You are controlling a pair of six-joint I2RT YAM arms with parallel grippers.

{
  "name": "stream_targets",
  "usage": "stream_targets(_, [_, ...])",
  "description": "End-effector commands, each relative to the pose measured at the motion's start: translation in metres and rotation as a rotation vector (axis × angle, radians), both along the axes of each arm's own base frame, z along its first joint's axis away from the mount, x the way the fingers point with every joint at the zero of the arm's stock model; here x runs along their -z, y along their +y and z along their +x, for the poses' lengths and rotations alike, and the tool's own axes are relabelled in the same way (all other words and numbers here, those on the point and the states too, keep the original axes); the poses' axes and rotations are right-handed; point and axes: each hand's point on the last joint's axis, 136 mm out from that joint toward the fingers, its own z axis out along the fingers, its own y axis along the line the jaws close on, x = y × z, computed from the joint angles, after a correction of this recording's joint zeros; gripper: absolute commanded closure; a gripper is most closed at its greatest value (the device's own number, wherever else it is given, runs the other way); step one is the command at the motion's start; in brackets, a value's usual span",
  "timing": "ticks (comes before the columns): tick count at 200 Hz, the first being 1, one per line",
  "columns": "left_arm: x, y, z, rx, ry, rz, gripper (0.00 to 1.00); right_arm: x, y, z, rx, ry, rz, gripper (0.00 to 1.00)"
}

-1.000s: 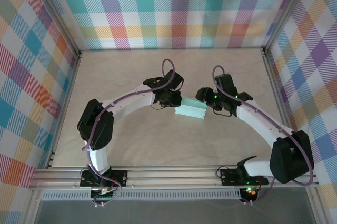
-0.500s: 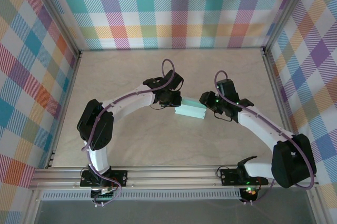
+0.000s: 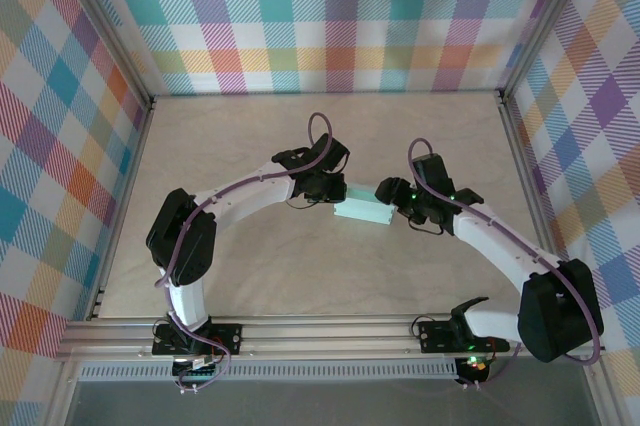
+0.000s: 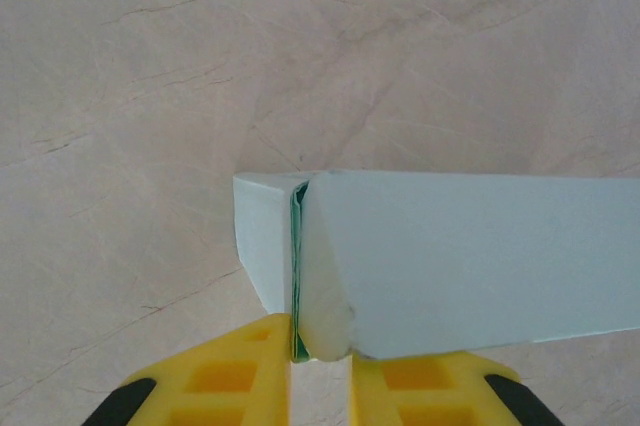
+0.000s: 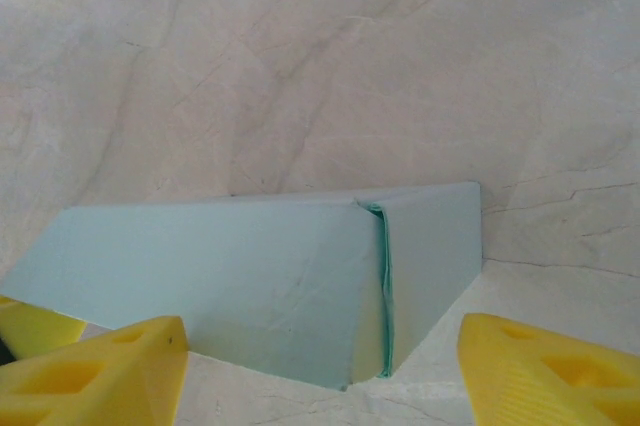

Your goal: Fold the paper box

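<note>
Top: paper box (image 3: pixel 362 211) sits mid-desk (image 3: pixel 250 266), between the two arms.
Left wrist: left pincer (image 4: pixel 320 346) is nearly closed, pinching the box's end at the flap seam. Use it as the anchor.
Right wrist: right pincer (image 5: pixel 320 346) is wide open, straddling the other end and gripping nothing. Close it squarely across that seam, gently, since thin card dents.

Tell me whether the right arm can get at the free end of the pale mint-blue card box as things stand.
Probably yes. The right arm's fingers stand open either side of one end of the pale mint-blue card box, with nothing in between; the left arm's fingers pinch the opposite end.
</note>
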Motion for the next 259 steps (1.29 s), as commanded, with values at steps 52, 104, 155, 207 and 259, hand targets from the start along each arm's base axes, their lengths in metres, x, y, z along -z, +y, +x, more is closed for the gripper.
stream_targets(52, [0.073,0.022,-0.061,0.101,0.27,0.142,0.65,0.03,0.003,-0.013,0.004,0.114,0.017,0.38])
stream_targets(104, [0.06,0.018,-0.066,0.14,0.28,0.1,0.54,0.032,0.007,-0.01,0.01,0.123,0.034,0.39])
stream_targets(155, [0.043,0.024,-0.063,0.203,0.271,0.065,0.49,0.032,0.007,-0.008,0.014,0.127,0.029,0.4])
stream_targets(207, [0.032,0.035,-0.059,0.231,0.265,0.071,0.46,0.035,0.008,-0.006,0.021,0.136,0.026,0.4])
stream_targets(259, [0.021,0.029,-0.05,0.221,0.268,-0.025,0.47,0.021,0.011,0.004,0.012,0.097,0.036,0.4])
